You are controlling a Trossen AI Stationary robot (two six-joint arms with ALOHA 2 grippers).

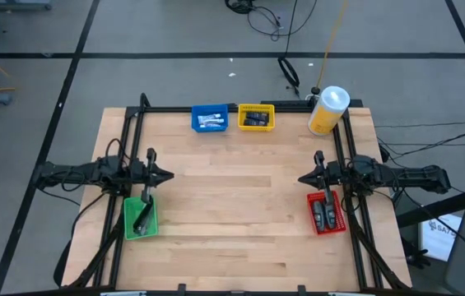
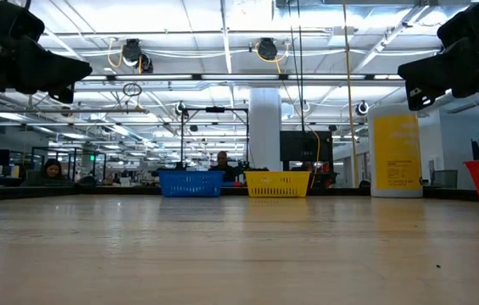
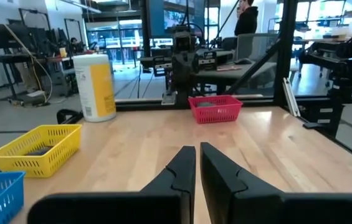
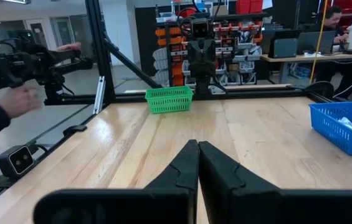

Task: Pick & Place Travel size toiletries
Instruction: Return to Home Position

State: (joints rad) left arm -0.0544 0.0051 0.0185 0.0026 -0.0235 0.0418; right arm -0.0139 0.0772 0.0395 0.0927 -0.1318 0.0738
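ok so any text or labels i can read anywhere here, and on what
yellow canister: printed label, too blurred to read
white panel at the high view's lower right: dark letters, too small to read
toiletries in the blue bin: too small to read
nothing else shows text

We see toiletries in a far bin, another bin right of it, then a canister; left bin and right bin nearer.
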